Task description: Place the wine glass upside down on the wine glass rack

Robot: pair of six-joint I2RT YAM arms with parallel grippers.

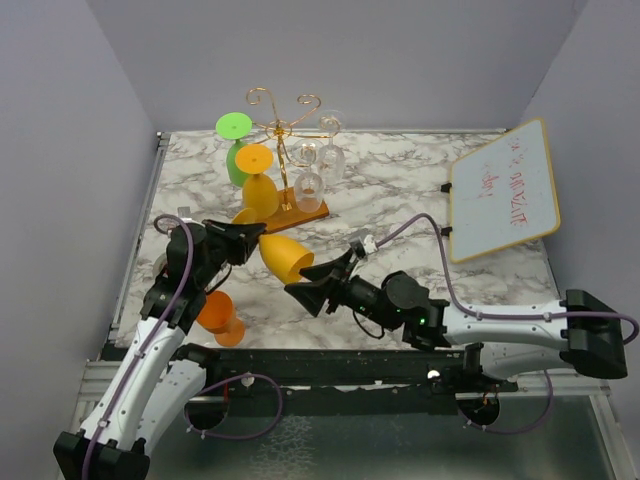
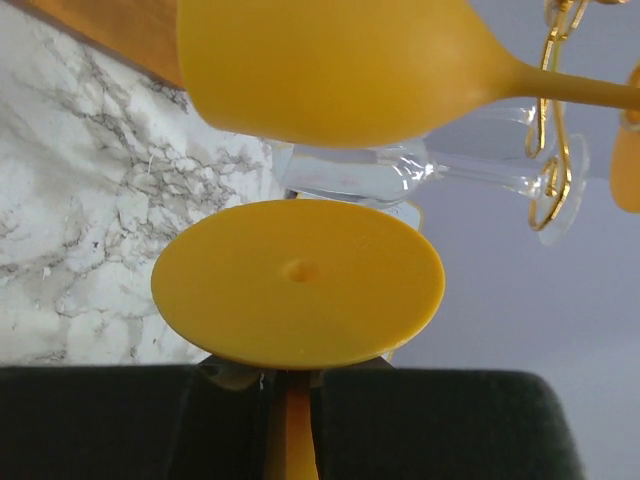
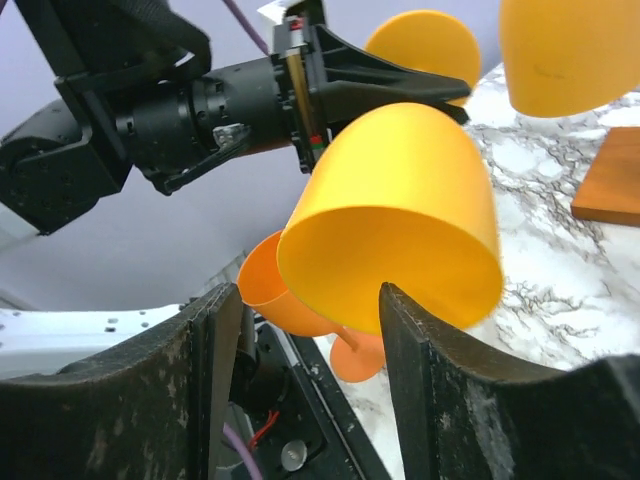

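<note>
The wine glass rack (image 1: 284,130) stood on the worktop (image 1: 400,190) at about eleven o'clock, far from the arm bases. Several glasses hung from its arms, feet up. The wine glass (image 1: 283,256) was off the worktop at the middle, just at six o'clock of the rack's base. Its foot end was toward the left tool (image 1: 250,235) at its ten o'clock, and its mouth toward the right tool (image 1: 305,280) at its four o'clock. Another glass (image 1: 220,318) rested at eight o'clock, beside the left arm. A board (image 1: 503,190) stood at two o'clock, well apart from the rack.
</note>
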